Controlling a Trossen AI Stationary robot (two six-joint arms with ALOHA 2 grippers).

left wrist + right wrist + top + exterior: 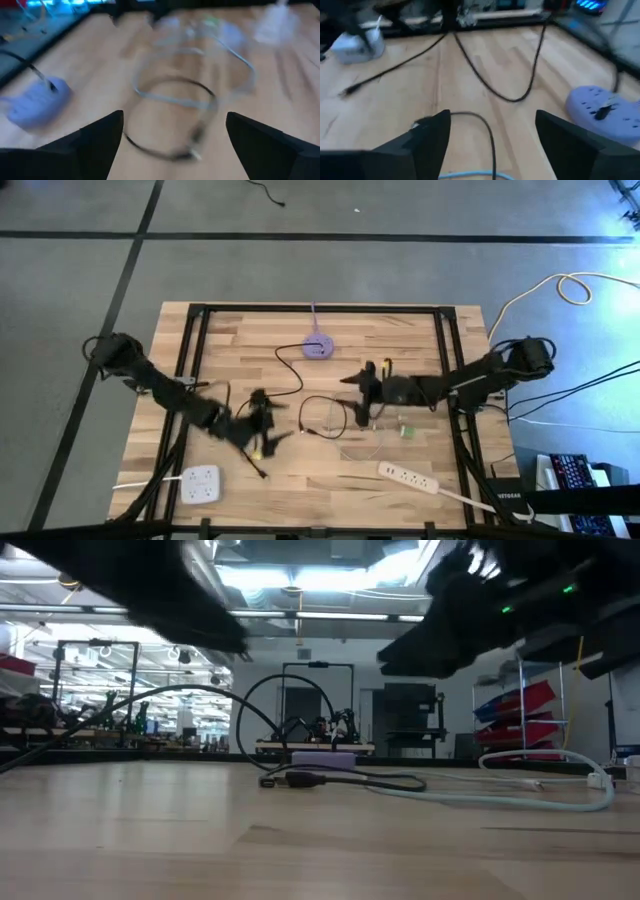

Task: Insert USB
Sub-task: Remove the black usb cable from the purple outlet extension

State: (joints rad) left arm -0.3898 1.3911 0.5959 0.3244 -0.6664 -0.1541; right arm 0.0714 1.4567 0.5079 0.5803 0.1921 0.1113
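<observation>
A purple round hub [317, 347] lies at the far middle of the wooden table, with a black cord plugged into its top [602, 111]. A thin black cable [322, 408] loops across the middle of the table, and its plug end [272, 780] rests flat on the wood. My left gripper [172, 120] hovers open above the table, left of this loop. My right gripper [492, 117] hovers open just right of the loop, and the cable runs on the table below its gap. Neither gripper holds anything.
A white power strip [408, 477] lies near the front right and a white socket block [201, 484] at the front left. A pale cable [365, 442] curls by a small green part [406, 430]. Black frame rails [195, 340] border the table.
</observation>
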